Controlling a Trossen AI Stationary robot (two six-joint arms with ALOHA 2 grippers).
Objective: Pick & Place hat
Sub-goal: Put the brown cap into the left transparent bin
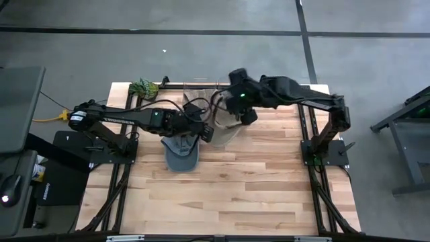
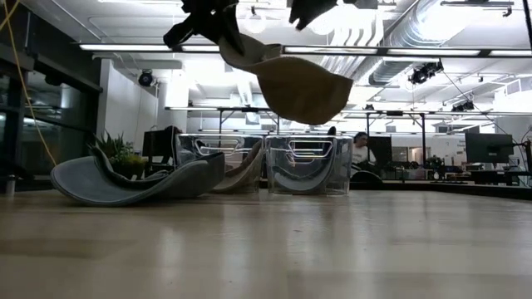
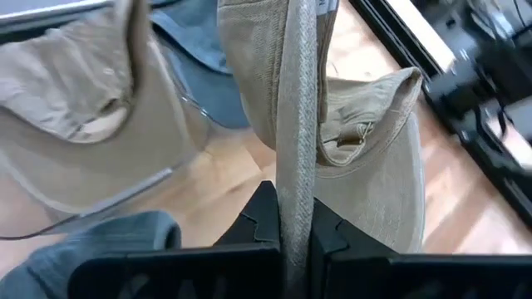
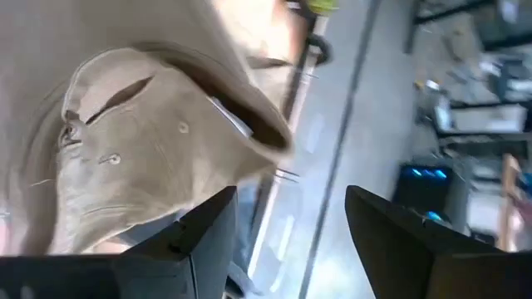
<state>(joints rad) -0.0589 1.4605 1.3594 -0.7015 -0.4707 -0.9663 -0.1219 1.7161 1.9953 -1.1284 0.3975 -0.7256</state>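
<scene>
My left pincer [image 3: 291, 241] clamps the tan hat's [image 3: 366, 158] back edge, lifted off the bench [image 1: 255, 195]. Right pincer [image 4: 287, 224] open, empty. Grey hat [image 1: 181, 153] below; clear bins [image 2: 307, 166] by far edge, contents unclear.

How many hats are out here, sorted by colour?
Tan hats: 2, the held tan hat hanging from the left gripper and the binned tan hat in the clear bin.
Grey-blue hats: 2, the grey hat lying on the table and what looks like a second grey hat in the bin.
Total: 4 hats.
</scene>
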